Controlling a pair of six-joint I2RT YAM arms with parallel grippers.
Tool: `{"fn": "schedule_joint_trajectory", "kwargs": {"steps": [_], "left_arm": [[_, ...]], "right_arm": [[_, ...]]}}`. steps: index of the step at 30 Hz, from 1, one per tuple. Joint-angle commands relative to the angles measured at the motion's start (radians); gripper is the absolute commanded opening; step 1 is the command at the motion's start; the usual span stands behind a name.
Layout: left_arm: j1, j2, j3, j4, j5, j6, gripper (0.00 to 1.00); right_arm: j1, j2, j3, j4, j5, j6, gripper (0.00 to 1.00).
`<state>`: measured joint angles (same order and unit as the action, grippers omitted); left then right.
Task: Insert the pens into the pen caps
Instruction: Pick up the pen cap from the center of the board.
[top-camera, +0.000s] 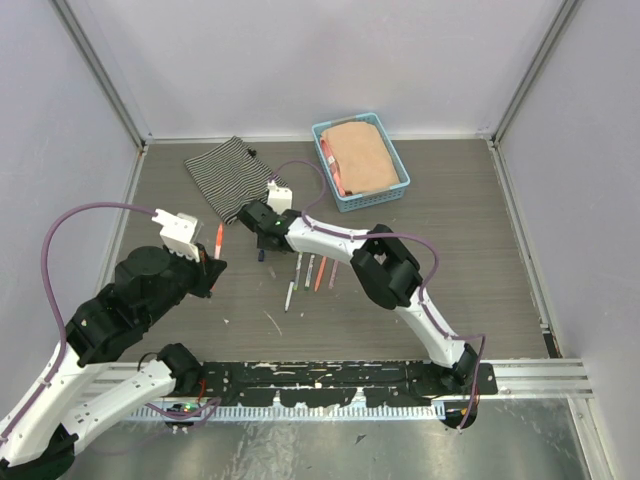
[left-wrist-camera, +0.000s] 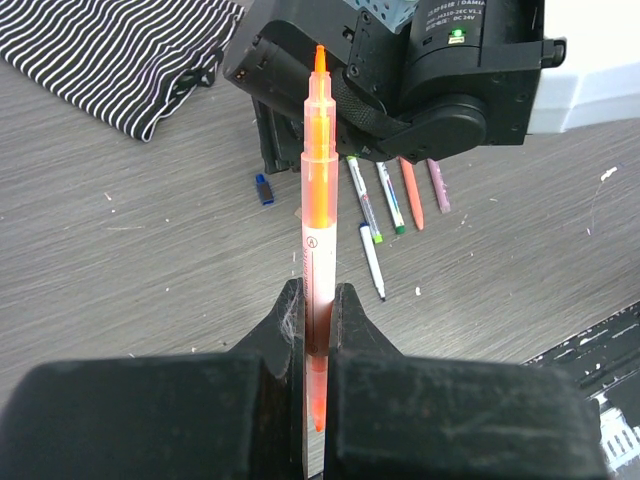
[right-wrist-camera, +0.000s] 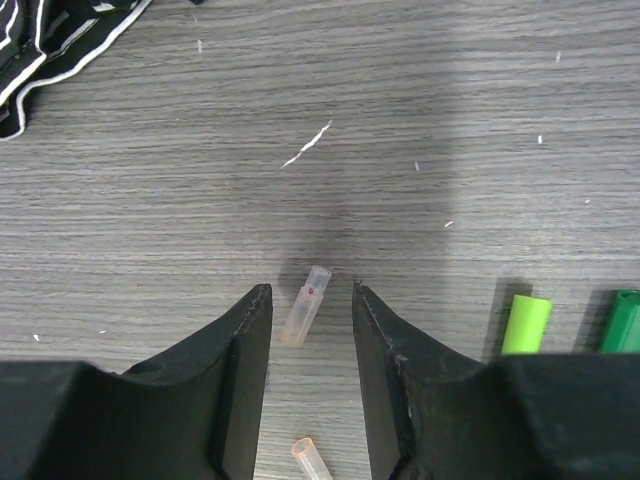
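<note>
Orange pen (left-wrist-camera: 318, 230), a slim smooth plastic tube with a stepped neon tip, is clamped at its lower end by the left gripper (left-wrist-camera: 318, 330), tip pointing away. More pens (top-camera: 308, 272) lie side by side on the grey wood-grain table (right-wrist-camera: 450, 120). A short clear pinkish cap (right-wrist-camera: 305, 310) lies flat between the right gripper's (right-wrist-camera: 310, 292) spread jaws, touching neither. A lime cap (right-wrist-camera: 527, 322) lies nearby.

Both arms bent inward, grippers near each other.
Left gripper (left-wrist-camera: 318, 300) pinches a pen (left-wrist-camera: 318, 220) tight; right arm (top-camera: 330, 238) stretches leftward, elbow bent, right gripper (right-wrist-camera: 310, 292) pointing down, jaws parted.
</note>
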<state>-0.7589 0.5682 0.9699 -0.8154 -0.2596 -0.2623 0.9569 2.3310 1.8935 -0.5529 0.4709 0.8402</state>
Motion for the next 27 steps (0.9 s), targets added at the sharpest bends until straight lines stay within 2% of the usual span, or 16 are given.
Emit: {"fn": "schedule_joint_trajectory", "kwargs": {"steps": [1,8,15,19,27], "left_arm": [[0.004,0.0,-0.005,0.003,0.018,0.008,0.0],[0.003,0.0,-0.003,-0.002,0.025,0.008,0.0],[0.003,0.002,-0.002,-0.002,0.025,0.007,0.0],[0.003,0.004,-0.002,-0.002,0.027,0.008,0.0],[0.003,0.009,-0.003,0.0,0.026,0.007,0.0]], "right_arm": [[0.011,0.025,0.067,-0.023,0.035,-0.006,0.43],[0.017,0.063,0.097,-0.049,0.031,-0.022,0.41],[0.032,0.072,0.108,-0.088,0.037,-0.057,0.24],[0.037,0.063,0.095,-0.121,0.029,-0.09,0.19],[0.038,0.015,0.046,-0.214,-0.025,-0.176,0.17]]}}
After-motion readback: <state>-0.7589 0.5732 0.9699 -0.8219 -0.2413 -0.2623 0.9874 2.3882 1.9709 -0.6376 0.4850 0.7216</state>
